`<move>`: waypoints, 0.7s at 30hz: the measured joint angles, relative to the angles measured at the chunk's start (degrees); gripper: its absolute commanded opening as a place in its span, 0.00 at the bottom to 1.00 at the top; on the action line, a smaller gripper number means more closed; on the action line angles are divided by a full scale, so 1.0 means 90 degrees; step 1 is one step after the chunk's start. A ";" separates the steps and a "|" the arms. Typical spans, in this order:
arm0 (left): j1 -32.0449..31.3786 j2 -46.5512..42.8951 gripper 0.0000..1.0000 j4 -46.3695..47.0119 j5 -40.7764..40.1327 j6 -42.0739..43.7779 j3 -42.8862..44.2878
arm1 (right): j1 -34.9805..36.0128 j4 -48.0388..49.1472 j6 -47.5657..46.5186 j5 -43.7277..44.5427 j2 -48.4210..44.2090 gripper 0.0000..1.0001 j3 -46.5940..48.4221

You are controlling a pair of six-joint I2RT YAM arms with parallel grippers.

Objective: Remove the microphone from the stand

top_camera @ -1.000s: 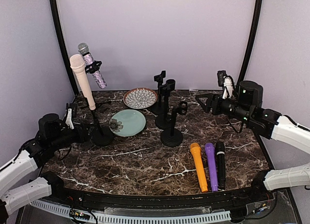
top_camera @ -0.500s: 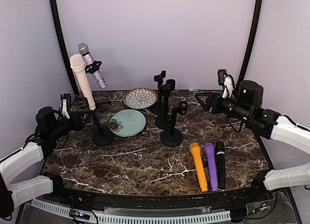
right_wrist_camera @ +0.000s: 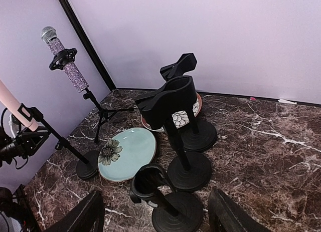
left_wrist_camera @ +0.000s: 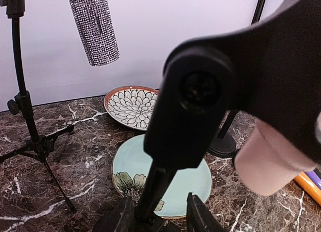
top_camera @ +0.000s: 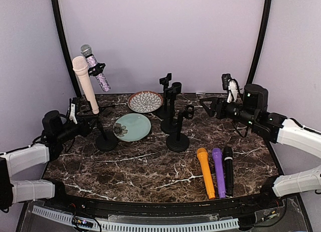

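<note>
A pale pink microphone [top_camera: 84, 85] stands tilted in the clip of a black round-base stand [top_camera: 106, 141] at the table's left. In the left wrist view the stand's clip [left_wrist_camera: 200, 96] fills the middle and the pink microphone's lower end [left_wrist_camera: 268, 162] hangs at the right. My left gripper [top_camera: 92, 124] [left_wrist_camera: 160, 219] is open around the stand's pole [left_wrist_camera: 150, 189]; the left finger is close against it and a gap shows on the right. Over the back right of the table, my right gripper [top_camera: 207, 105] [right_wrist_camera: 156, 218] hovers open and holds nothing.
A glittery microphone [top_camera: 96, 68] sits on a tripod stand [left_wrist_camera: 30, 137] behind. A light blue plate [top_camera: 133, 127] and a patterned bowl [top_camera: 145, 101] lie mid-table. Three bare stands [top_camera: 177, 142] are grouped at the centre. Orange [top_camera: 205, 173], purple [top_camera: 218, 172] and black [top_camera: 228, 170] microphones lie front right.
My left arm has swung back and up to the stand's pole, and its jaws have narrowed around it. The right arm has edged slightly left.
</note>
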 measured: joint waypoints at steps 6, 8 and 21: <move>0.0000 0.0350 0.24 0.0323 0.0080 0.0148 0.0002 | 0.0000 0.0073 0.0032 -0.0015 0.0056 0.71 0.0000; 0.0000 0.0398 0.23 0.0418 0.0114 0.0185 0.0005 | 0.0000 0.0102 0.0039 -0.0019 0.0056 0.71 0.0000; 0.0000 0.0801 0.26 0.0787 0.0141 0.0430 0.0063 | 0.0000 0.0146 0.0121 -0.0107 0.0279 0.70 0.0124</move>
